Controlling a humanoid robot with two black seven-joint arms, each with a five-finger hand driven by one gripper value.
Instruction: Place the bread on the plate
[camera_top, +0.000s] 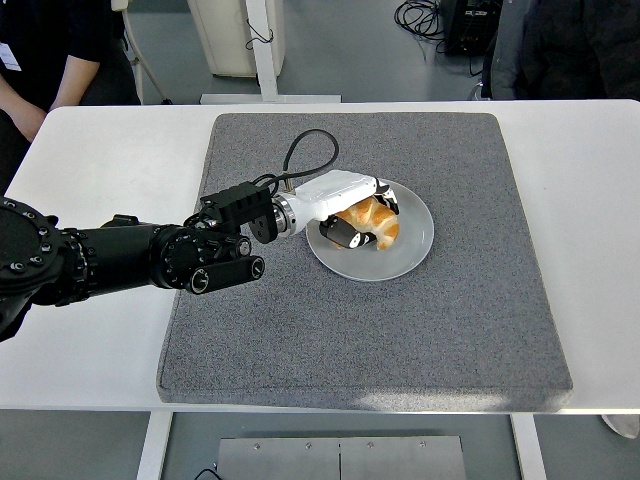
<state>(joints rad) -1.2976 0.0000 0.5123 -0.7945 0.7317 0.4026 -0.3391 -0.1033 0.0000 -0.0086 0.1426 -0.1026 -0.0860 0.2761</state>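
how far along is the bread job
Nearly done. The bread already sits over the plate, near its middle. The left hand is closed around it, so the release is in hand. Left to do: open the fingers and pull the arm back off the grey mat.
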